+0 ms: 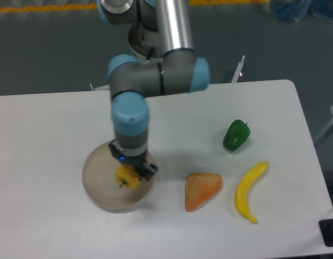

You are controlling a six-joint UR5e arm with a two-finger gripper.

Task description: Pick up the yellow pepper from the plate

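Over the plate [96,186], right of its centre, I have the gripper [133,174] pointing straight down, its fingers closed on the yellow pepper [127,177], which sits directly beneath the tool and well inside the plate's right rim. I cannot tell from this fixed camera whether the pepper is touching the plate's floor or already clear of it; the wrist hides the top of the fruit and only its lower lobes and short dark stem show. The pepper is blocky, with no long axis to speak of, so the grip direction matters little; what matters is that the way out is straight up. I judge the lift to be the step in hand. Room is generous: right of the plate lies an orange wedge [202,190], near but apart from the rim, with the banana [248,191] and green pepper [236,135] farther right and well apart. Whether the plate's low rim is an edge the pepper could catch if I drift sideways depends on that height, which I cannot read.
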